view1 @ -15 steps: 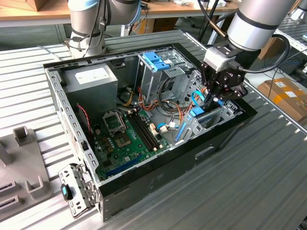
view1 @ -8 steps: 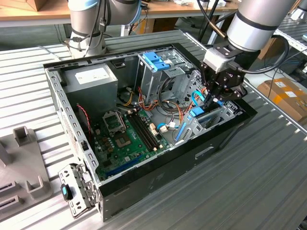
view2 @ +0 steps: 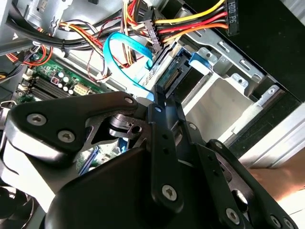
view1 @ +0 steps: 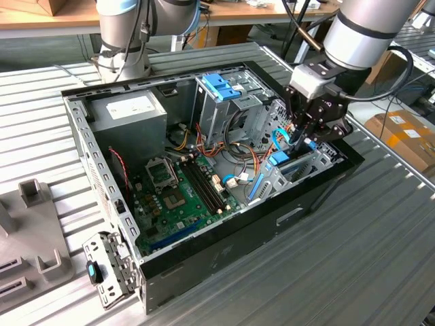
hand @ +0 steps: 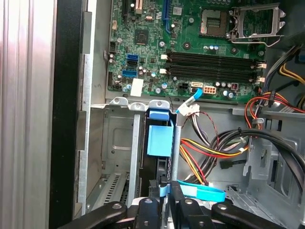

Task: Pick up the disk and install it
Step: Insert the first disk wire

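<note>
Disk (hand: 159,140) sits upright in the drive cage (hand: 116,138).

claw (view1: 307,133): black, silver screw heads
motherboard (view1: 178,197): green, black memory slots
computer case (view1: 285,204): black shell, grey metal inside
disk (hand: 160,138): light-blue rail
data cable (view2: 125,57): light blue
power wires (view2: 190,24): yellow, red, orange, black
tabletop (view1: 353,265): grey, ribbed

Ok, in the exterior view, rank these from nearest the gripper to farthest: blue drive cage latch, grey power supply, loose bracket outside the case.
1. Blue drive cage latch, just toward that view's left of the gripper.
2. Power supply, far corner of the case.
3. Loose bracket, outside the case's near-left corner.
</note>
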Motion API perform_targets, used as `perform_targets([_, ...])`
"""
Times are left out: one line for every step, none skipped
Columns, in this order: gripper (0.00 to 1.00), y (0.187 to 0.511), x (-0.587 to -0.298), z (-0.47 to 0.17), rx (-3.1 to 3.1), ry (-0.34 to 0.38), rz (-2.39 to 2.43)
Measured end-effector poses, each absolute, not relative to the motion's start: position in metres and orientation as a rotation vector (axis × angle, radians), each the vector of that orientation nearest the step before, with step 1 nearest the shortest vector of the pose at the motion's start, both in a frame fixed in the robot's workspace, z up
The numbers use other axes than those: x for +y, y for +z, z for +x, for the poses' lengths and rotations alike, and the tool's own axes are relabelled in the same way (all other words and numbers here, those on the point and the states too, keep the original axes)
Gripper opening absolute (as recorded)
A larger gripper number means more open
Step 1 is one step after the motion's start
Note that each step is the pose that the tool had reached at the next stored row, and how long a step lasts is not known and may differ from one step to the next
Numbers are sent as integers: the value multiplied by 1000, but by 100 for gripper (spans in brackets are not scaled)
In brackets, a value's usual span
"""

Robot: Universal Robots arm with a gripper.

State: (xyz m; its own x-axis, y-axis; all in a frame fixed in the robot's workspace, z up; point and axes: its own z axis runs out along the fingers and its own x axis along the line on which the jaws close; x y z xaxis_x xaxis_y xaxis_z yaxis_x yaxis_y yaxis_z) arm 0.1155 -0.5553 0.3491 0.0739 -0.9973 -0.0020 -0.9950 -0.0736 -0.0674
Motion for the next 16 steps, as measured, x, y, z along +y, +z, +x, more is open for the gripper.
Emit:
perform_targets([24, 353, -555, 116, 2103, -69, -2264])
perform_targets([24, 357, -555, 115, 2103, -69, -2264])
perform_targets([24, 359, -555, 116, 2103, -69, -2264])
perform_targets([24, 361, -555, 116, 2103, -69, -2264])
perform_targets([24, 362, -555, 116, 2103, -69, -2264])
perform_targets([24, 364, -555, 116, 2103, -69, -2264])
perform_targets([24, 365, -555, 115, 2103, -69, -2264])
perform_targets([24, 367, -555, 115, 2103, -69, -2264])
perform_targets([24, 370, -555, 115, 2103, -69, -2264])
perform_targets([24, 370, -555, 116, 2103, -68, -2264])
perform_targets([24, 370, -554, 115, 2103, -68, -2264])
perform_targets([24, 370, -554, 115, 2103, -69, -2264])
perform_targets([24, 370, -555, 116, 2103, -69, -2264])
perform_targets([24, 370, -555, 115, 2103, -69, -2264])
perform_targets([24, 370, -554, 116, 2103, -69, -2264])
perform_targets([24, 370, -554, 115, 2103, -69, -2264])
